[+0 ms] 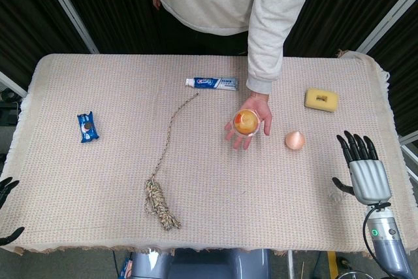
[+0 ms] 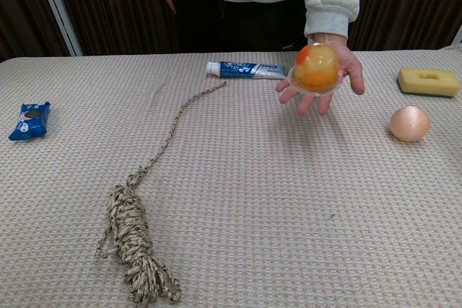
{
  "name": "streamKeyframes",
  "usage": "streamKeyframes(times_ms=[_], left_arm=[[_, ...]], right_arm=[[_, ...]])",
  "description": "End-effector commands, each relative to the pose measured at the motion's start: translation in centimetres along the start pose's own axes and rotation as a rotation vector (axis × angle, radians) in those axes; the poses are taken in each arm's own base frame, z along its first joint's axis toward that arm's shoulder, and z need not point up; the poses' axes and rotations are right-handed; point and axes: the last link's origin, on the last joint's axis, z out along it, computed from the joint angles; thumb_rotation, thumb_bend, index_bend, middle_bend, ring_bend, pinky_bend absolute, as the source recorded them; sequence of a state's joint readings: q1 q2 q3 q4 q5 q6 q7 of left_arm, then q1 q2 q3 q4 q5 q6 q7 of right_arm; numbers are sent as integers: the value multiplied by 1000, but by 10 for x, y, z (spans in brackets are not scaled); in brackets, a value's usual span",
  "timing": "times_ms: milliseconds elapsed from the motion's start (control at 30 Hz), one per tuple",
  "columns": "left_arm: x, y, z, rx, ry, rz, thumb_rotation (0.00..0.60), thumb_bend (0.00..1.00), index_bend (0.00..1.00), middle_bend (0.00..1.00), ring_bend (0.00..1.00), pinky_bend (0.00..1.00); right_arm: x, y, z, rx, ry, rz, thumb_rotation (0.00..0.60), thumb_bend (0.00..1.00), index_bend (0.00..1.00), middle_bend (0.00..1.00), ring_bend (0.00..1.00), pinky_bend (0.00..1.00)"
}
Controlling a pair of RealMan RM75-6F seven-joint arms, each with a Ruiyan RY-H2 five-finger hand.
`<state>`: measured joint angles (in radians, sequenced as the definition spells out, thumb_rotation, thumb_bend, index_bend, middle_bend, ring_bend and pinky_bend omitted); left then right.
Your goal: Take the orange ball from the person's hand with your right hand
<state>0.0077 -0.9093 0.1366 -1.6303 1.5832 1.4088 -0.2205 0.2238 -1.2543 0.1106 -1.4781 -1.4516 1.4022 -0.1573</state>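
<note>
A person across the table holds out an open palm (image 1: pixel 255 122) (image 2: pixel 339 77) with the orange ball (image 1: pixel 246 121) (image 2: pixel 316 68) resting on it, above the table's middle right. My right hand (image 1: pixel 362 164) lies at the table's right front edge with fingers spread and nothing in it, well to the right of the ball and nearer to me. It does not show in the chest view. Only dark fingertips of my left hand (image 1: pixel 6 187) show at the front left corner; I cannot tell how they stand.
A peach-coloured cone (image 1: pixel 294 140) (image 2: pixel 409 123) sits between the ball and my right hand. A yellow sponge (image 1: pixel 321 99) (image 2: pixel 428 81) lies far right, a toothpaste tube (image 1: pixel 211 83) (image 2: pixel 245 70) beside the person's arm, a coiled rope (image 1: pixel 162 204) (image 2: pixel 133 243) front left, a blue snack packet (image 1: pixel 87 127) (image 2: pixel 29 120) far left.
</note>
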Motion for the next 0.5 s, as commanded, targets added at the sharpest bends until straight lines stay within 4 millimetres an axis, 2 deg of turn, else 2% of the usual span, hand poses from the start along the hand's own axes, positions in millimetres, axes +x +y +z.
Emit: streamKeyframes(times_ms=[33,267,500], left_arm=[[0,0,0,-2,0,2,600,264,43,0,0,0],[0,1,-1,-6,2,8,600,266,43,0,0,0],[0,0,-1,-5,2,8,600,264,43,0,0,0]], right_arm=[[0,0,0,0,0,0,600,87,21,0,0,0],[3,0,3,-6,-15,-6,600,87,21,0,0,0],[20,-16,13,9,7,30,600,87,21,0,0,0]])
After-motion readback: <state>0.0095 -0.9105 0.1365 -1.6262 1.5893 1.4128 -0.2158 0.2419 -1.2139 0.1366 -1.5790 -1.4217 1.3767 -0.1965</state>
